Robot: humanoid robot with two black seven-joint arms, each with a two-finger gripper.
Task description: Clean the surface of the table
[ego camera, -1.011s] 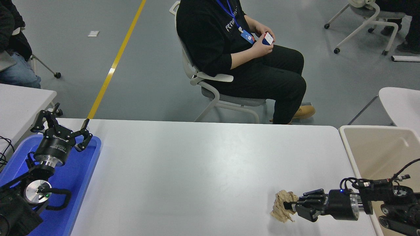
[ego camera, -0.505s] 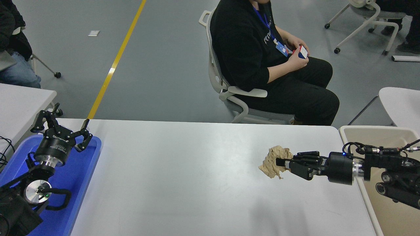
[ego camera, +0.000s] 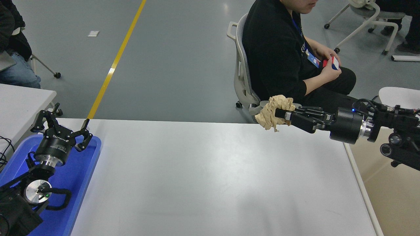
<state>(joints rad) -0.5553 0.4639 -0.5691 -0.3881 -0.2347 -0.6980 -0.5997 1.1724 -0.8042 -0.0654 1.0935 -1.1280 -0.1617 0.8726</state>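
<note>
The table surface (ego camera: 203, 177) is a wide white tabletop filling the lower middle of the head view. My right gripper (ego camera: 280, 114) is raised high above the table's far right part, shut on a crumpled wad of brown paper (ego camera: 272, 111). The wad hangs in the air, clear of the tabletop. My left gripper (ego camera: 62, 126) stays parked over the blue tray (ego camera: 83, 170) at the lower left, its fingers spread open and holding nothing.
A beige plastic bin (ego camera: 387, 193) stands against the table's right edge, under my right arm. A person in black sits on a chair (ego camera: 242, 82) just beyond the far edge, holding a small red and blue thing. Another white table (ego camera: 19, 98) stands at the left.
My right gripper has lifted the paper wad from the near right of the tabletop up and away toward the far edge. The seated person has rolled to the right. The left arm has not moved.
</note>
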